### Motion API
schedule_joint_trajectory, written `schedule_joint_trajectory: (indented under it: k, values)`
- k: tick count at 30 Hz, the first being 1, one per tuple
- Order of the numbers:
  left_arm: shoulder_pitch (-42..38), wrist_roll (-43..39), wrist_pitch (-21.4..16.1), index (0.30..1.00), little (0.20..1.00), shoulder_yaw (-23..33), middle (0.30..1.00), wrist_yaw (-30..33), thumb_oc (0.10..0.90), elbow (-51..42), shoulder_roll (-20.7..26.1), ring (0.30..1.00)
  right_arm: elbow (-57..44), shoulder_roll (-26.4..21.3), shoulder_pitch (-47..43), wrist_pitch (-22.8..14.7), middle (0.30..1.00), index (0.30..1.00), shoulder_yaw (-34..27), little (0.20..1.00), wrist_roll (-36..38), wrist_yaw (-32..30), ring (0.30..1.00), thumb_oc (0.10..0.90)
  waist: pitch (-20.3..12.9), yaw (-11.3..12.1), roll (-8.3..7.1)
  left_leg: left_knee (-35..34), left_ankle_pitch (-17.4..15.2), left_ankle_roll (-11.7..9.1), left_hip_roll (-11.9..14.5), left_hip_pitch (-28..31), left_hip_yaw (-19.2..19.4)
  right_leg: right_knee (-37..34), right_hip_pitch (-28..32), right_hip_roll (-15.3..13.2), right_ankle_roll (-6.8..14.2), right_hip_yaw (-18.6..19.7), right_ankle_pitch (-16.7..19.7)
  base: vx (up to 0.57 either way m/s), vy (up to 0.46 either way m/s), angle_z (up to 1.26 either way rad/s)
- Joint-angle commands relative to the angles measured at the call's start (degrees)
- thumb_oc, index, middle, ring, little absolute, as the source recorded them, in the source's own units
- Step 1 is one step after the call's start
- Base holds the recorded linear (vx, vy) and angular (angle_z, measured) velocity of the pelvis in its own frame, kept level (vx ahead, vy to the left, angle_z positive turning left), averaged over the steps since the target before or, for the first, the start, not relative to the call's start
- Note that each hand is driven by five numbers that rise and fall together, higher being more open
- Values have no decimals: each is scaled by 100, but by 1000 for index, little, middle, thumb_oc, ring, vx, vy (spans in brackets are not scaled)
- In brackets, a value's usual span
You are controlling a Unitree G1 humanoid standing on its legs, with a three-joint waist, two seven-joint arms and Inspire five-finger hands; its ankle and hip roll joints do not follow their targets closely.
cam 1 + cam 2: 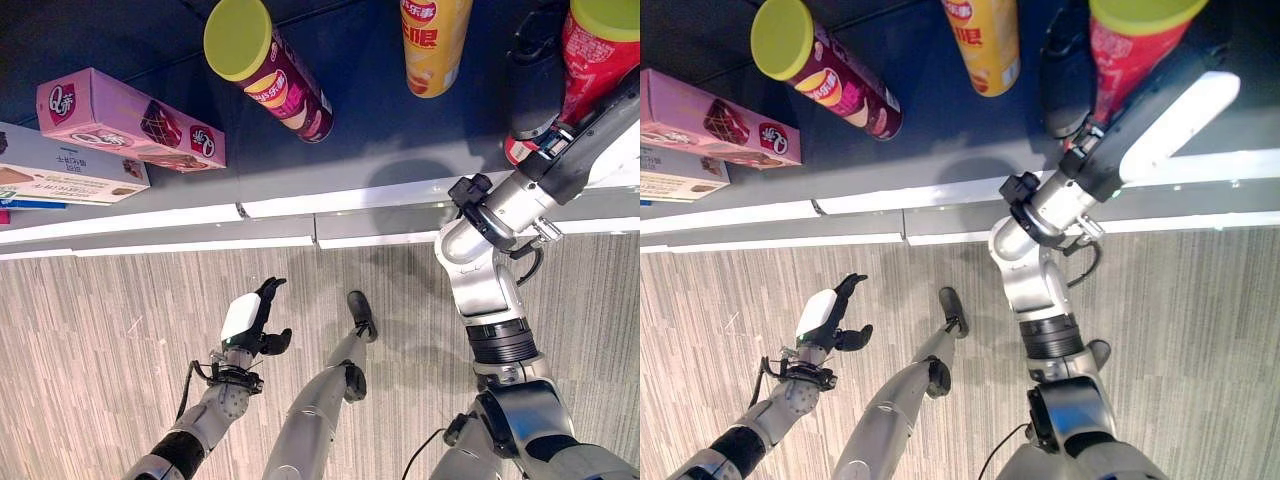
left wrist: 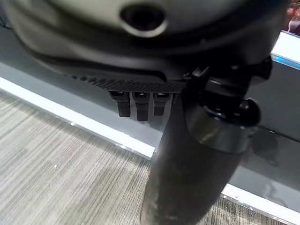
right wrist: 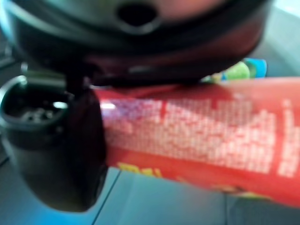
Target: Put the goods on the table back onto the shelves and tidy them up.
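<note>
From the left eye, my right hand [image 1: 535, 95] grips a red can [image 1: 592, 60] with a green lid, standing on the dark bench [image 1: 380, 140]. A purple can [image 1: 268, 68] and a yellow can [image 1: 433, 42] stand near it; a pink box [image 1: 130, 120] lies well to the left, touching a white box [image 1: 60, 170]. My left hand [image 1: 252, 320] hangs low over the wood floor [image 1: 100, 330], fingers relaxed, holding nothing.

In my right wrist view, the red can [image 3: 206, 136] lies against my thumb [image 3: 56, 145].
</note>
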Motion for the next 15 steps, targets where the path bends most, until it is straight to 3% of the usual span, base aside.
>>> schedule_joint_trajectory:
  k: [1,15]
  values:
    - [78,142,-59,900,900,59,900,440,800,-124,270,900,-474,-286,-385,-598,900,900,-34,900,-181,-124,900,800,-269,199,302,1427,-2093,-589,67,264,-146,44,-337,33,128,70,1762,0,0,0]
    - [40,847,173,900,900,-131,900,834,800,-271,467,900,-1320,-81,111,-719,900,900,146,900,-495,0,900,800,-360,127,241,1589,-2185,-520,114,338,-151,156,-348,75,128,214,1735,-3,1,-1]
